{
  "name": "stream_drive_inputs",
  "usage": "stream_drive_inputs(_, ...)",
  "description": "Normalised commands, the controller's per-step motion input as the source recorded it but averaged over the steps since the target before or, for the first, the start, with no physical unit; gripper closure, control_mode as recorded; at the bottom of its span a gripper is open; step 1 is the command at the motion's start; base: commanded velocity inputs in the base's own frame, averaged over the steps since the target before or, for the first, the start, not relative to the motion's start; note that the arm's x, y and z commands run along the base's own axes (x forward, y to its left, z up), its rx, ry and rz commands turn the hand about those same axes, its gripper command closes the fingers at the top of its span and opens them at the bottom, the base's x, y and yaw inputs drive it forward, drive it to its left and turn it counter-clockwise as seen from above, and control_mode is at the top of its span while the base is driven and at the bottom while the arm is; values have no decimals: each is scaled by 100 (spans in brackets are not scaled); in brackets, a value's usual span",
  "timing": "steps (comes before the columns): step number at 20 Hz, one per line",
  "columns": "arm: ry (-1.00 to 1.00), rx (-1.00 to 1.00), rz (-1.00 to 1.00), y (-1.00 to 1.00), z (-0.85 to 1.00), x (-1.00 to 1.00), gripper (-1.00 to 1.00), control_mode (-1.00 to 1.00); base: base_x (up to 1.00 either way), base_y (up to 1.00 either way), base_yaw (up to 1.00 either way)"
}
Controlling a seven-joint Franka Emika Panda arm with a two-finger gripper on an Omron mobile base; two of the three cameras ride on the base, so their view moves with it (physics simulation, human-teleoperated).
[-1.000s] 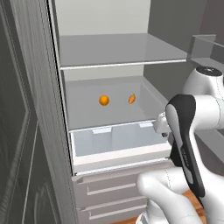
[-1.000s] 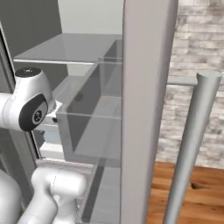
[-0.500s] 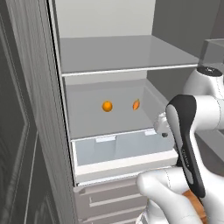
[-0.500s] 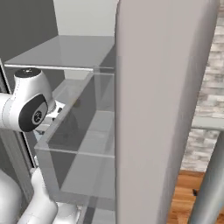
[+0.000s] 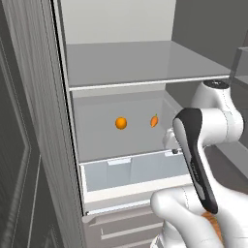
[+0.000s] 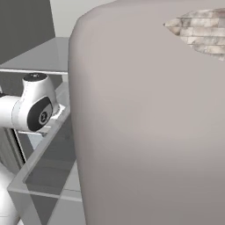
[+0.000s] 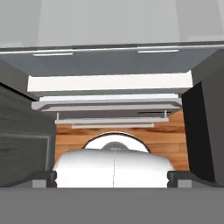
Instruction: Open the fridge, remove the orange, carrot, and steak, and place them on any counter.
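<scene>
**Fridge open, orange and carrot on the middle level, gripper spread and empty**

The fridge (image 5: 121, 63) is seen standing open in the left base view, its white interior exposed between a grey side wall on the left and the darker surroundings on the right. A grey shelf (image 5: 145, 65) is set across the upper part of the compartment. Below that shelf, the orange (image 5: 121, 123) is seen as a small round ball towards the back. The carrot (image 5: 154, 121) is placed to the right of it, apart from it, and is tilted with a tiny green tip at its top. Neither item is touched by the arm. A clear-fronted drawer (image 5: 131, 169) is found in front of and beneath the two items, and grey drawer fronts are seen below it. The steak cannot be made out in any view.

The white arm is raised at the right of the left base view, with its wrist bent near the right edge of the open compartment, beside the carrot but not in contact with it. In the right base view, much of the frame is blocked by the pale door (image 6: 149, 123).

In the hand view, the gripper (image 7: 113, 178) is pointed down over the drawer fronts and a wooden floor (image 7: 118, 135). Its fingertips (image 7: 43, 178) are held wide apart at the two bottom corners, and nothing is held between them.
</scene>
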Motion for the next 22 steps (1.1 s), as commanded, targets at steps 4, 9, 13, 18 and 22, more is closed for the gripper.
stream_drive_inputs(4,0,0,-6,9,-49,36,-100,-100,0,0,0)
stream_drive_inputs(9,0,0,-9,1,-41,31,-100,-100,0,0,0)
stream_drive_inputs(13,-3,1,-11,0,-20,30,-100,-100,0,0,0)
stream_drive_inputs(18,-1,1,-15,0,-1,34,-100,-100,0,0,0)
stream_drive_inputs(22,-10,1,-21,0,0,25,-100,-100,0,0,0)
